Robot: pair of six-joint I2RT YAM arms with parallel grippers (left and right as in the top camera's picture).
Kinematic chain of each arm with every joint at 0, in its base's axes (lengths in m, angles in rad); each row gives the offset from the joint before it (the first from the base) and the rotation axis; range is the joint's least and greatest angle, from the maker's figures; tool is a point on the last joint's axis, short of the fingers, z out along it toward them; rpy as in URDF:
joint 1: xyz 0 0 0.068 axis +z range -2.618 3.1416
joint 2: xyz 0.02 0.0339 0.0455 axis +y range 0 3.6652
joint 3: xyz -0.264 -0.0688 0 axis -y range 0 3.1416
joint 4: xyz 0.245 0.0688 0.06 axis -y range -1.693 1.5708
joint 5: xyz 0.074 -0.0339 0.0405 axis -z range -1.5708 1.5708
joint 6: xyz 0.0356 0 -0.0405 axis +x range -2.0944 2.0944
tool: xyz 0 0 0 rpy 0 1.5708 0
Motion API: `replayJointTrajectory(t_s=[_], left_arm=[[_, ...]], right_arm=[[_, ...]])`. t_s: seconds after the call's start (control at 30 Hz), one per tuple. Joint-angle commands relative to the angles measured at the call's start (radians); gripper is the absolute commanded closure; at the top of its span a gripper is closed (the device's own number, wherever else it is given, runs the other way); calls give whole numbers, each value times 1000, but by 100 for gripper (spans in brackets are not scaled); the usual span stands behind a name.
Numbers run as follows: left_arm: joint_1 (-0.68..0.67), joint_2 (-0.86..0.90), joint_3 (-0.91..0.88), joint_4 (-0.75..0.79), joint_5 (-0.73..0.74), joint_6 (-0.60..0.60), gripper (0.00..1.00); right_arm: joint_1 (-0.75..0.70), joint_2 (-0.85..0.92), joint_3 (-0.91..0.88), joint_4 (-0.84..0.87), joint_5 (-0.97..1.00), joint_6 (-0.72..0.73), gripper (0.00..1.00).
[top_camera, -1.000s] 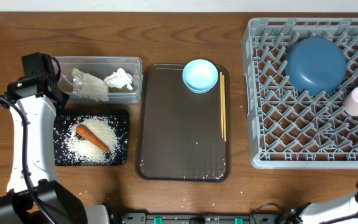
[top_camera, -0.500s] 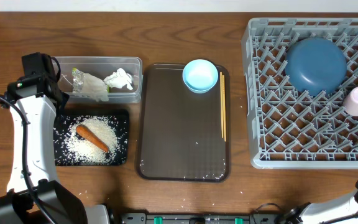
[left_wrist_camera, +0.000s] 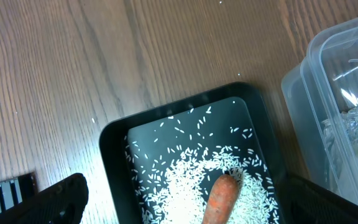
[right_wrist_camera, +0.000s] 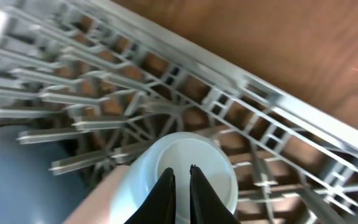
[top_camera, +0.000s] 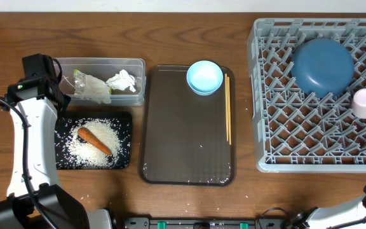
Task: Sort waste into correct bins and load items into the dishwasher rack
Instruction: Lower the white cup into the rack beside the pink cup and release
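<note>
Almost nothing has changed in the last second. The only difference is that the small cup [top_camera: 364, 103], at the right edge of the overhead frame, has shifted slightly right among the pegs of the dishwasher rack [top_camera: 297, 127].

In the right wrist view the right gripper [right_wrist_camera: 180, 186] has its fingers drawn nearly together with a thin slit between them, the tips at the cup's mouth. Given that shift, it is probably pinching the rim, so the cup looks to be in the middle of being set down and not yet let go.

The dark-blue bowl [top_camera: 323, 67] lies upside down in the upper part of the rack.

The left gripper [left_wrist_camera: 191, 208] is spread wide and holds nothing. It hangs over the black tray [top_camera: 126, 117] at the lower left, where the carrot [top_camera: 94, 141] lies on the rice [top_camera: 94, 152]. A few grains are scattered on the wood below the tray.

The tissue [top_camera: 121, 81] and the wrapper [top_camera: 91, 88] are in the clear tub [top_camera: 138, 63] just above, so the waste sorting appears to be essentially finished.

The light-blue bowl [top_camera: 204, 77] and the chopsticks [top_camera: 227, 108] sit untouched on the brown tray [top_camera: 186, 146] in the centre of the frame. They are what still has to go into the rack.
</note>
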Motion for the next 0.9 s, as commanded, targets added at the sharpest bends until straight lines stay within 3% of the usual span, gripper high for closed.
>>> replayJointTrajectory(t_s=[0.0, 0.73, 0.87], left_arm=[[3, -3, -2, -3, -5, -6, 1], [3, -3, -2, -3, -5, -6, 1], [3, -3, -2, -3, -5, -6, 1]], right_arm=[[28, -29, 0, -21, -220, -23, 91], [114, -74, 1, 11, -250, -46, 91], [131, -83, 1, 12, -224, -87, 97]])
